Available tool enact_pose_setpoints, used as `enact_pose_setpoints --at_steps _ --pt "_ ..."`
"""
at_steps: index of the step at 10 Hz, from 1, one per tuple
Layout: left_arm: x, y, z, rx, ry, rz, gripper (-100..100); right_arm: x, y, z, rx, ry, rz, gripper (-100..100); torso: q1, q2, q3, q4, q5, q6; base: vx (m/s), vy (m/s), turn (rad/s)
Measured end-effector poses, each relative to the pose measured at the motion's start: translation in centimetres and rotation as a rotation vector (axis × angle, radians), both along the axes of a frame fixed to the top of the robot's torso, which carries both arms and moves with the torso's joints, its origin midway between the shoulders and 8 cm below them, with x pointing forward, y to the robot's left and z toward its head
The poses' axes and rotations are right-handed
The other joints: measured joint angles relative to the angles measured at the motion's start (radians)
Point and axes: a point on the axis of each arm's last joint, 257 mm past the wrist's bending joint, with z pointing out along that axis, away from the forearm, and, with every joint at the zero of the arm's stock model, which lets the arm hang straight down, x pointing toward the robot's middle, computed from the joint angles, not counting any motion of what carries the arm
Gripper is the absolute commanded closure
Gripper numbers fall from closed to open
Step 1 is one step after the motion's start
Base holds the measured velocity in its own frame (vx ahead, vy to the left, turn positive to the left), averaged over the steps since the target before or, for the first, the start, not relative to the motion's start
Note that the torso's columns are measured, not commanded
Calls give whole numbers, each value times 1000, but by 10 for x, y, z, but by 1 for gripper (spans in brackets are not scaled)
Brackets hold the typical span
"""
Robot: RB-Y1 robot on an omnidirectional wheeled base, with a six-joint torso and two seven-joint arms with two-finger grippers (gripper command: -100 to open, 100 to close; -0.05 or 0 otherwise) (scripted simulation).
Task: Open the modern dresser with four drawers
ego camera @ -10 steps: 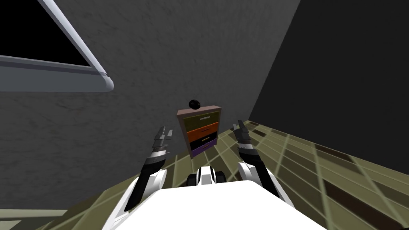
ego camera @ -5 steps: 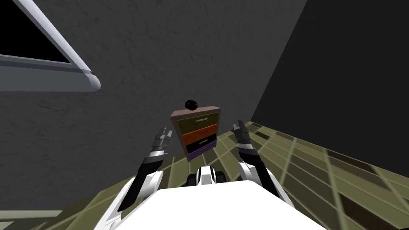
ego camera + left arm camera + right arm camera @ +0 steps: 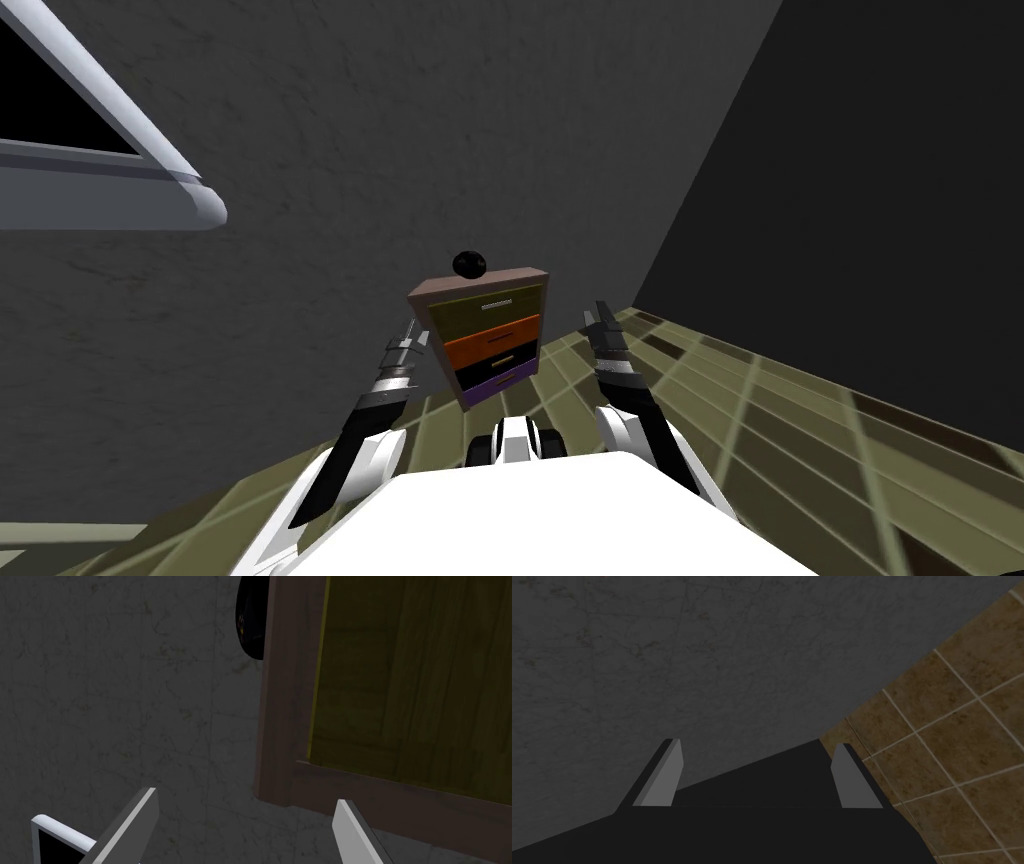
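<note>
With left gripper (image 3: pixel 410 332) and right gripper (image 3: pixel 598 318) both spread open, an off-centre approach could strike the frame-centre dresser (image 3: pixel 492 335) casing, missing the handles.

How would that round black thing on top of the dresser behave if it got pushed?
The round black object looks ball-shaped, so it would probably roll. It sits left of centre on the dresser, so it might drop off. Its weight can't be judged.

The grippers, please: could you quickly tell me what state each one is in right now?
Left gripper: open, holding nothing.
Right gripper: open, holding nothing.
</note>
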Motion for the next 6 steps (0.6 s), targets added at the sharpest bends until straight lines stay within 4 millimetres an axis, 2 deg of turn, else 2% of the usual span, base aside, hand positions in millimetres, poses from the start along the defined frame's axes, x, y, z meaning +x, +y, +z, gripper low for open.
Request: enact_pose_setpoints --at_steps 3,6 --pt "2 10 -14 -43 47 31 -100 0 0 0 0 0 0 0 3 1 1 0 1 0 131 -146 56" --pt "4 20 -26 -73 97 52 -100 0 0 0 0 0 0 0 0 3 2 1 0 0 87 -155 58"
